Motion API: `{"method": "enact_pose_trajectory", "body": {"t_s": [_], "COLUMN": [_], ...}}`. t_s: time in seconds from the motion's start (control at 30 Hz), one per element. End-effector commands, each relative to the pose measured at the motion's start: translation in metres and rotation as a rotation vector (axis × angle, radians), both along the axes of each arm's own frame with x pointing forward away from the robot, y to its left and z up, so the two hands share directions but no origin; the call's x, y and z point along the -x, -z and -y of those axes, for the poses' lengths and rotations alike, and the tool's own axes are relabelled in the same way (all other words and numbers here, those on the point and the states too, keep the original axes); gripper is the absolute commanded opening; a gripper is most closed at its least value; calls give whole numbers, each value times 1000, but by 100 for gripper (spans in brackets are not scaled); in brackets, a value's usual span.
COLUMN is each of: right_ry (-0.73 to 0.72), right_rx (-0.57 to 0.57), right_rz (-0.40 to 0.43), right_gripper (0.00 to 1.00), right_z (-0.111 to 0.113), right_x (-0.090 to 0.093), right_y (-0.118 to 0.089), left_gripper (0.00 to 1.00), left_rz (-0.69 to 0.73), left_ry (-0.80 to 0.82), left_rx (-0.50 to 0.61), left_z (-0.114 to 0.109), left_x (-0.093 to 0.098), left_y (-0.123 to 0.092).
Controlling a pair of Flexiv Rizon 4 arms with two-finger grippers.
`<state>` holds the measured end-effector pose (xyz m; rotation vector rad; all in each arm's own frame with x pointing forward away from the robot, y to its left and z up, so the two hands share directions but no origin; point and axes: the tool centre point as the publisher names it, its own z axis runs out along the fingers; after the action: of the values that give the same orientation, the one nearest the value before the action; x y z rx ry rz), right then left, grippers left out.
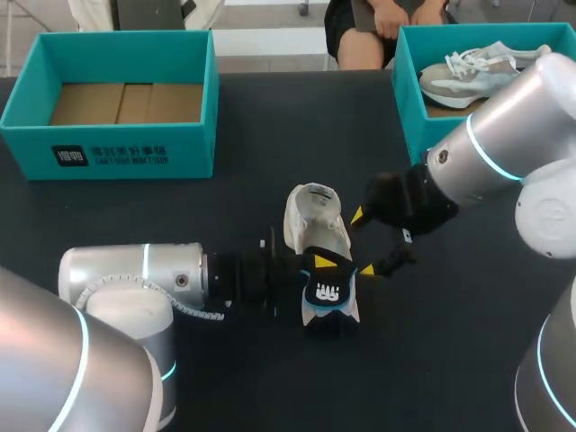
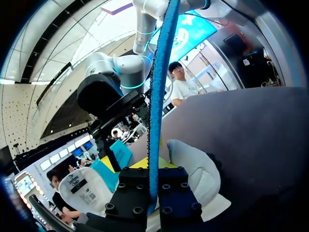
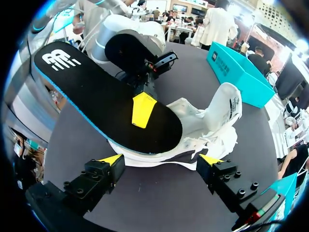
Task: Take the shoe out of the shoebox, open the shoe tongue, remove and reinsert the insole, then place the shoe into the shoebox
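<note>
Pinching the black insole (image 3: 91, 96) tight in the left gripper (image 2: 155, 181), pads on both faces. Holding the right gripper (image 3: 161, 160) wide open and empty, just beside the white shoe (image 1: 313, 211), at its 3 o'clock. Shoe mid-table, insole over its 6 o'clock end. Reads as the insole step. Next, probably: brace the shoe, line up, slide the insole in flat. Open shoebox (image 1: 117, 153) at 10 o'clock.

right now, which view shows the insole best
Right wrist view: the insole faces it, nearly its whole black top showing, over the shoe. Head view catches only its logo end, foreshortened; left wrist view sees it edge-on, a thin blue strip.
</note>
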<state>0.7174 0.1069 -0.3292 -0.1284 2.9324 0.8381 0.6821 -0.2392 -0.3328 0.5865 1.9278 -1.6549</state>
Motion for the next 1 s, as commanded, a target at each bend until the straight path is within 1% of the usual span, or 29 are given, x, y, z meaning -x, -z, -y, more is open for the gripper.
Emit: {"method": "enact_pose_trajectory", "body": {"t_s": [0.03, 0.57, 0.73, 0.8, 0.83, 0.87, 0.9, 1.0], "right_ry": [2, 2, 2, 2, 2, 2, 2, 2], "right_rx": [3, 3, 3, 3, 3, 3, 3, 3], "right_rz": [1, 1, 1, 1, 1, 1, 1, 1], "right_gripper": [100, 100, 100, 100, 100, 100, 100, 100], "right_z": [-1, -1, -1, -1, -1, -1, -1, -1], "right_x": [1, 1, 1, 1, 1, 1, 1, 1], "right_y": [0, 0, 0, 0, 0, 0, 0, 0], "left_gripper": [0, 0, 0, 0, 6, 23, 24, 20], "left_rz": [11, 49, 35, 37, 40, 41, 46, 56], "left_ry": [-4, -16, -28, -33, -35, -36, -34, -34], "left_rx": [-7, -13, -14, -7, -2, 0, 9, 21], "left_z": [2, 3, 2, 0, 0, -1, -1, -2], "left_x": [-8, -34, -35, -32, -31, -30, -29, -27], "left_y": [5, 26, 28, 23, 21, 17, 14, 2]}}
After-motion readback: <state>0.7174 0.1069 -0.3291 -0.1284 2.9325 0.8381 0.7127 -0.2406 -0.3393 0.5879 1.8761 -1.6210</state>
